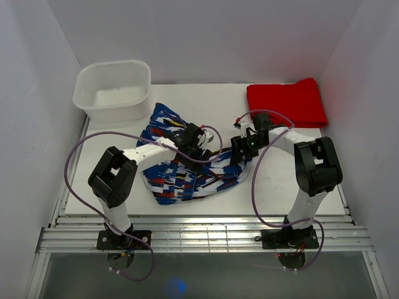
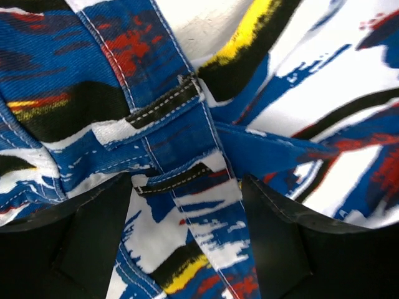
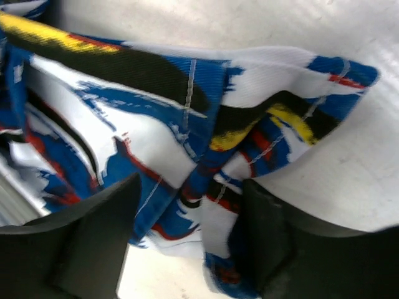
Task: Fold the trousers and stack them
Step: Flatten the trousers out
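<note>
item: the trousers (image 1: 181,182), printed blue, white and red with black and yellow streaks. lying bunched and creased at the centre of the desk (image 1: 283,187), below the white basin (image 1: 113,92) in the upper left of the frame and left of the folded red garment (image 1: 287,103) in the upper right.

handling: looking light, soft and limp. the woven cloth is likely drooping and sliding out of shape once lifted, though nothing about it is fragile. the stitched waistband with its dark belt loop (image 2: 163,109) is looking like the firmest part, so the sewn edges and corners are the better places to pinch. the loose middle of a leg is a poor one.

left tool (image 1: 194,138): reaching in from the lower left, elbow bent, hovering over the upper middle of the heap. its jaws are standing apart, straddling the waistband strip in the wrist view, clamping nothing.

right tool (image 1: 239,152): reaching in from the lower right, forearm pointing left, sitting at the right-hand edge of the heap. its jaws are standing apart around a folded corner of cloth, with nothing pinched.
</note>
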Controlling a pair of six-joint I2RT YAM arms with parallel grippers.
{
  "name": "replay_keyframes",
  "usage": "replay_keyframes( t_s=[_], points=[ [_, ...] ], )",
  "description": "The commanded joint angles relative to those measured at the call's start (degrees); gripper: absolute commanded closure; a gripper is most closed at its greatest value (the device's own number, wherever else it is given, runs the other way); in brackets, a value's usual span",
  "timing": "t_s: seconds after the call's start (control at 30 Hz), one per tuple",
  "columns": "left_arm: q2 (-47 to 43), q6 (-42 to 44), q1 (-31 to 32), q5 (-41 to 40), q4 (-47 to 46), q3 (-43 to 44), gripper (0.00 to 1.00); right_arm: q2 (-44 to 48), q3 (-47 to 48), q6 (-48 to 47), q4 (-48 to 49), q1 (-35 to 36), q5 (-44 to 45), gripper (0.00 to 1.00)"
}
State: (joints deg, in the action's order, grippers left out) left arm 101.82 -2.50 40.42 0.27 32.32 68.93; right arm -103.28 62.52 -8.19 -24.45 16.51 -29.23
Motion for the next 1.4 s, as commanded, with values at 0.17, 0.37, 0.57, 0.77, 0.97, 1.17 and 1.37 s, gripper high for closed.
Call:
replay_keyframes(
  t_s=[0.17,0.37,0.57,0.77,0.97,1.17,1.37],
  points=[
    [5.23,-0.49,0.97,-6.16,0.55,1.3,0.36,-6.23,0.32,0.01,1.25,1.86,13.49,0.92],
    [-1.34,0.74,0.19,-3.35,4.33,4.28,0.88,-1.93,-2.57,-1.74,0.72,-0.07,17.72,0.92],
    [-16.01,2.15,-4.11,6.03,6.26,5.43,0.94,3.44,-5.13,-4.2,-0.77,-5.07,20.62,0.92],
    [-22.27,4.43,-14.9,17.54,12.07,2.1,0.77,6.16,-4.51,-7.37,-3.5,-12.1,21.41,0.92],
    [-27.37,10.14,-24.96,28.72,14.7,-1.07,0.59,8.71,-2.32,-13.25,-10.33,-18.44,17.56,0.92],
    [-26.24,7.43,-25.04,32.69,12.07,-5.2,0.81,8.89,4.96,-15.55,-17.83,-17.04,0.15,0.34],
    [-25.44,6.46,-26.62,34.7,10.66,-4.68,0.96,11.71,9.02,-16.43,-13.62,-9.67,-4.52,0.05]
  ],
)
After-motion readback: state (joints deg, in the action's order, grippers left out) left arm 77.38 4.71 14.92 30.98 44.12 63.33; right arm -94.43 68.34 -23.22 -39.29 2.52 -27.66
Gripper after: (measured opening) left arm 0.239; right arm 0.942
